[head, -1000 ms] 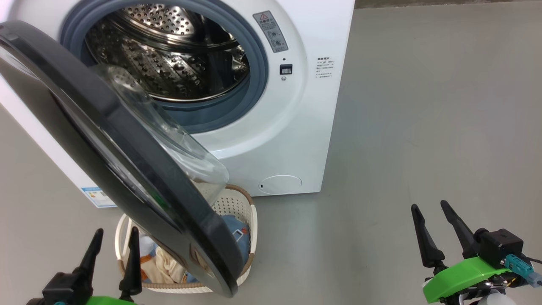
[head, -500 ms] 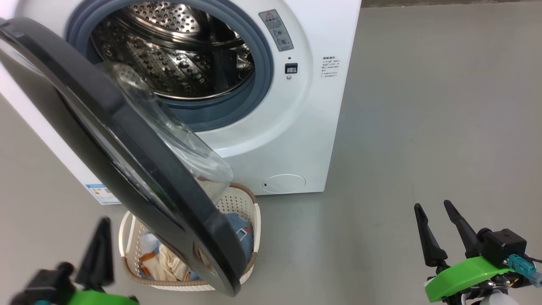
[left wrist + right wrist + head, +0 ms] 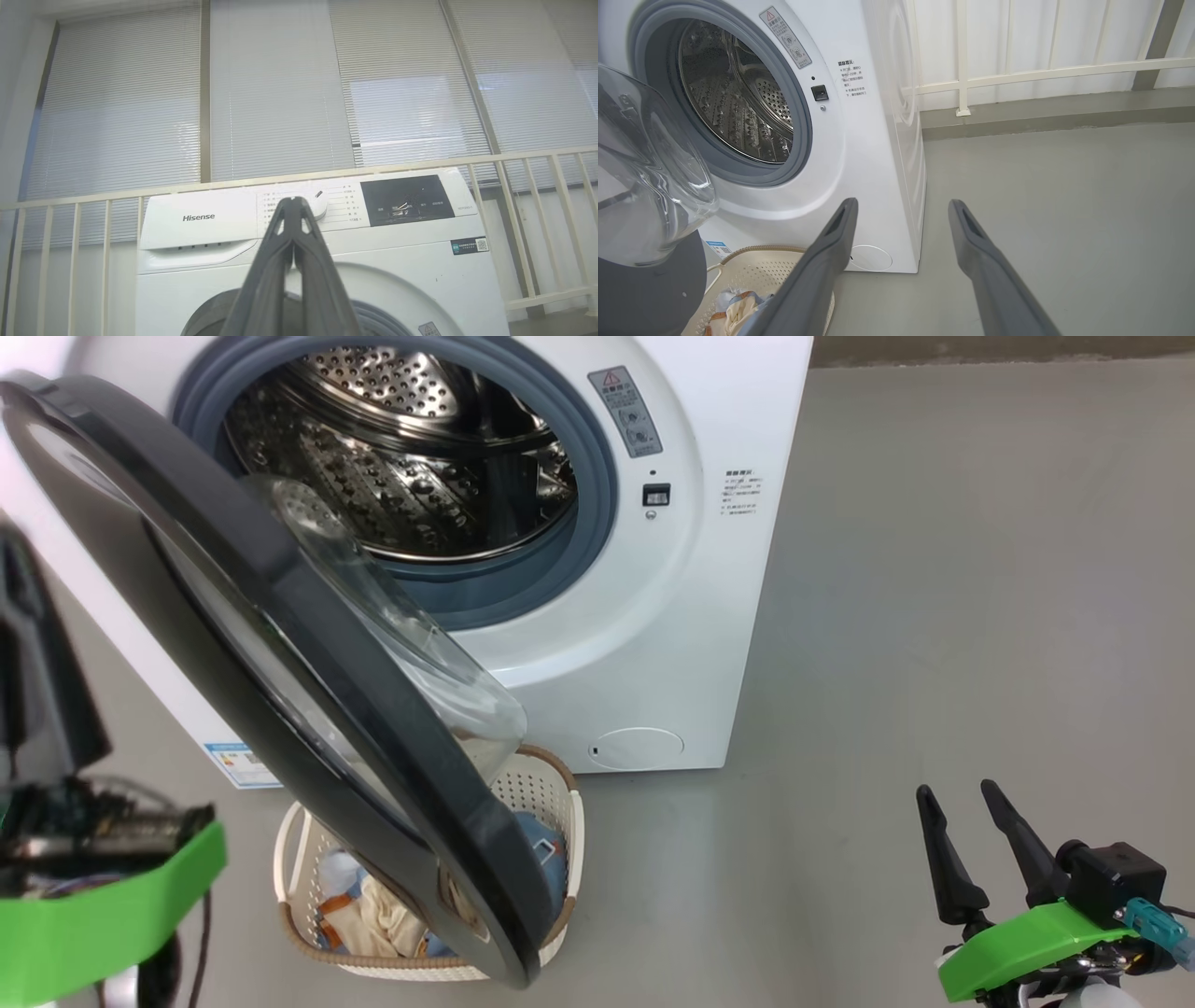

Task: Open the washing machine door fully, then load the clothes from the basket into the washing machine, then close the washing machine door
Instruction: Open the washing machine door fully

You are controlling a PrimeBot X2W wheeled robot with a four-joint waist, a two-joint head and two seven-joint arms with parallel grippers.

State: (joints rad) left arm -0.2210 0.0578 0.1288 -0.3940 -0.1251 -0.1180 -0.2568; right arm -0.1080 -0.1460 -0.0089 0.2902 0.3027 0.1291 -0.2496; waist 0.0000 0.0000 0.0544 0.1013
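Glossy black door (image 3: pixel 308 644) looks stiff and slick, so I'd push its rim; left end effector (image 3: pixel 293 205) pressed together, right end effector (image 3: pixel 956 788) spread.

The head view looks steeply down from close above at the washer (image 3: pixel 597 644), its open door (image 3: pixel 485 877) and the basket (image 3: pixel 537 784). The left wrist view sits higher, facing the washer's top panel (image 3: pixel 406 200) and the blinds (image 3: pixel 280 93) behind. The right wrist view sits low near the floor (image 3: pixel 1064 186), sharing drum (image 3: pixel 733 98), door and basket with the head view
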